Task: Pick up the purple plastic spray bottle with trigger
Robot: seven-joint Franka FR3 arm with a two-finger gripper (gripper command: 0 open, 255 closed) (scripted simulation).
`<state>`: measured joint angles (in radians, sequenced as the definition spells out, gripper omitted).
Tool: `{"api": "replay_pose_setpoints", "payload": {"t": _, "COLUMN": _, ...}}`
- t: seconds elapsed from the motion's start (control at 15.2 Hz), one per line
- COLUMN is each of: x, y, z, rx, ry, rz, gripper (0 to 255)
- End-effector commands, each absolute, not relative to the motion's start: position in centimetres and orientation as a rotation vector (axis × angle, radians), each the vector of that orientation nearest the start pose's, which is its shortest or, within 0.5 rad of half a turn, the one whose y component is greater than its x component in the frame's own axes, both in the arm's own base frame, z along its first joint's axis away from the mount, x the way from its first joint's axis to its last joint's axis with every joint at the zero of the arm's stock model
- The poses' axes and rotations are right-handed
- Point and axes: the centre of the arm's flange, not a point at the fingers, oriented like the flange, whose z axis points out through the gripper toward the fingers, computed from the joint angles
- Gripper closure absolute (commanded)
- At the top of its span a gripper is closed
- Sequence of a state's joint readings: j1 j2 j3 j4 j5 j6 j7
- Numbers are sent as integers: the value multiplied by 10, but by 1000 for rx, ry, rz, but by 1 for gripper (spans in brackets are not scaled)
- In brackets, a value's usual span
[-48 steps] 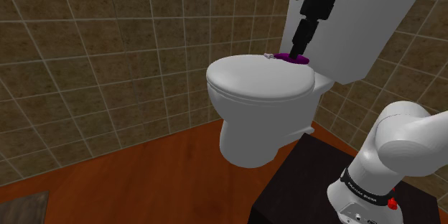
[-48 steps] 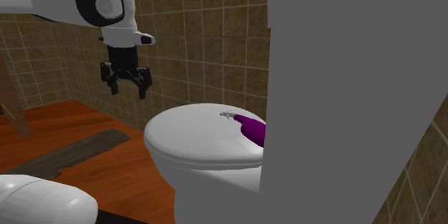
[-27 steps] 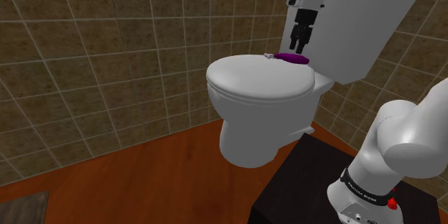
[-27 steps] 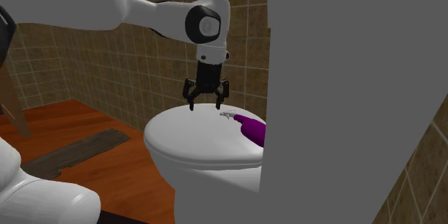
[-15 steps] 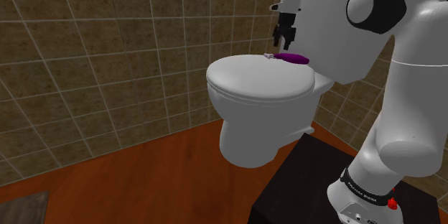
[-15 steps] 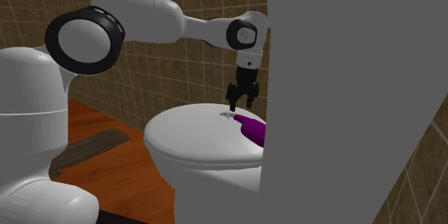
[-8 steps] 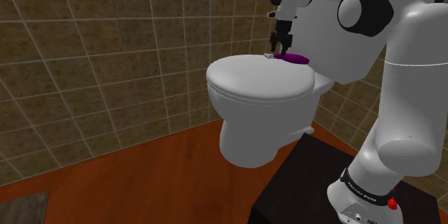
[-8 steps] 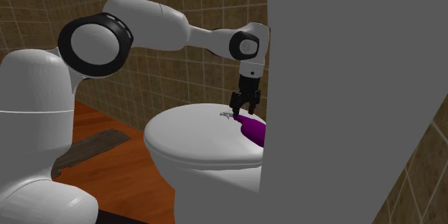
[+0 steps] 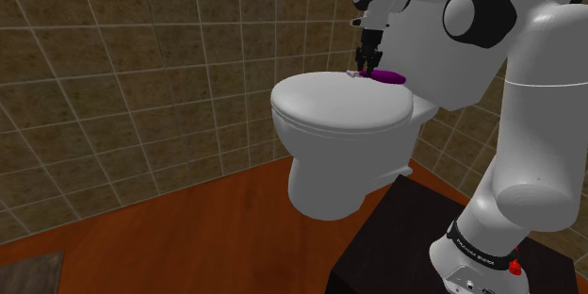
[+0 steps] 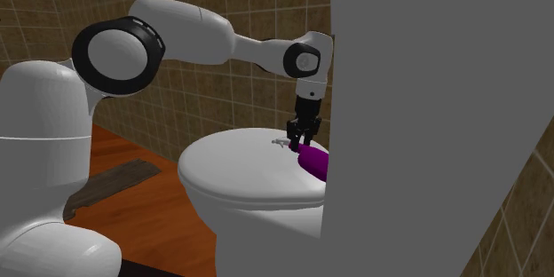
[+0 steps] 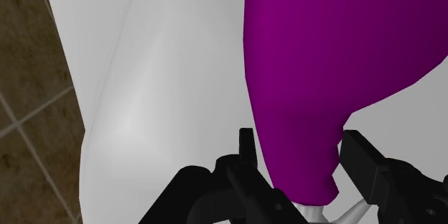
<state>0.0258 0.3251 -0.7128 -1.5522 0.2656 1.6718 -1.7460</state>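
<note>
Bottle: We see the purple spray bottle [image 10: 315,162] lying on its side on the closed white toilet lid [image 9: 330,113]. Its fat body is toward the tank [image 10: 426,124] and its pale trigger head [image 10: 280,143] points away from it.
Gripper: Our black gripper [image 11: 298,147] hangs straight down over the bottle's narrow end, just behind the trigger head.
Jaws: Spread, with one finger on each side of the tapering neck. In the wrist view a thin sliver of gap seems to remain on both sides, so we judge that nothing is pinched yet.
Step in hand: We take it to be closing on the neck, with the lift to follow.
Depth: We would want the fingertips low enough to pass the neck's widest line, almost down to the lid but not pressing on it.
Centring: The neck looks about midway between the fingers. We would keep it there so both pads land together and the bottle does not roll.
Squeeze: Slow and even. The surface looks smooth and tapers, so a hurried close could push it out toward the trigger.
Lift: Straight up. The heavy body hangs off to one side of the grip, so we expect it to sag and would hold firmly.
Clearance: The tank wall stands close beside the bottle. We would avoid swinging toward it until the bottle is well above the lid.
</note>
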Motion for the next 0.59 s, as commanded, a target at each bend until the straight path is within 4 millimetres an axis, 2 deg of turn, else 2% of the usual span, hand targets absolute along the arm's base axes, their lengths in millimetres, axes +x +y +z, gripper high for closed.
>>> {"api": "replay_pose_setpoints", "payload": {"t": 0.0, "x": 530, "y": -337, "z": 488, "rx": -2619, "ry": -1479, "rz": -6, "gripper": 255}}
{"api": "replay_pose_setpoints", "payload": {"t": 0.26, "x": 530, "y": -337, "z": 488, "rx": -2619, "ry": -1479, "rz": -6, "gripper": 255}}
{"api": "replay_pose_setpoints", "payload": {"t": 0.53, "x": 530, "y": -337, "z": 510, "rx": -2619, "ry": -1479, "rz": -6, "gripper": 255}}
